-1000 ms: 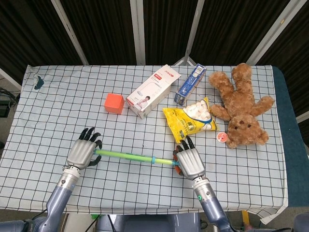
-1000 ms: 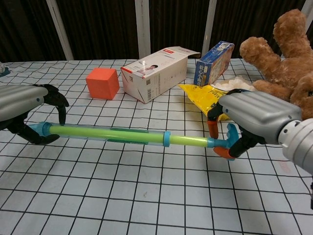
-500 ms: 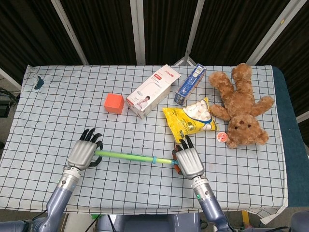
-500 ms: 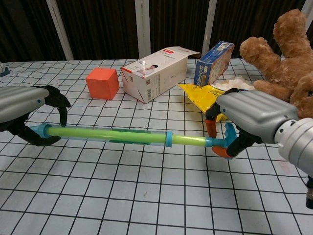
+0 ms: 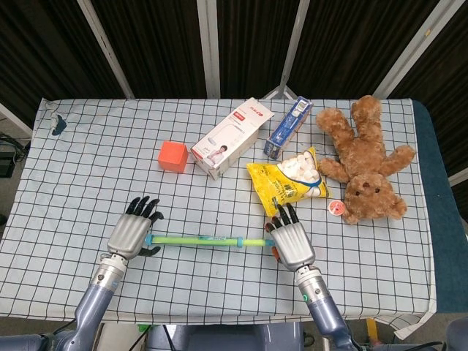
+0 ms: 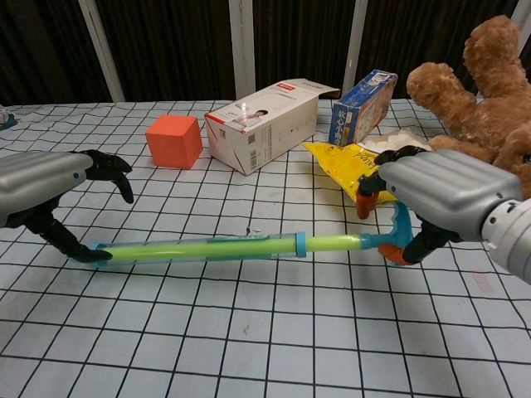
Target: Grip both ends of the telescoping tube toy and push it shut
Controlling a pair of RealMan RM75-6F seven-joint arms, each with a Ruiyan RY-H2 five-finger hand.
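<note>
in the lower middle of the head view, the telescoping tube toy (image 5: pixel 205 240) lies across the checked cloth of the desk (image 5: pixel 88 175), running left to right between my two hands. its green tube carries a blue collar (image 6: pixel 299 243) a little right of the middle, and a thinner green section goes on from there to the right end.

my left robot hand (image 5: pixel 134 232) is at the tube's left end. in the chest view its thumb lies against the blue tip low at the left edge of the frame, while the dark fingers (image 6: pixel 112 170) are lifted above the tube and apart from it, so i cannot tell whether it is truly holding.

my right robot hand (image 6: pixel 415 207) is open around the right end, letting go of the blue handle (image 6: pixel 397 245) there.

further up the frame, just beyond my right robot hand, lies a yellow snack bag (image 5: pixel 287 179). left of it sit a white carton (image 5: pixel 230 137) and an orange cube (image 5: pixel 173 156), with a blue box (image 5: pixel 287 129) above the bag. a brown teddy bear (image 5: pixel 365 161) sprawls at the upper right, a small round item (image 5: pixel 336 208) beside it.
</note>
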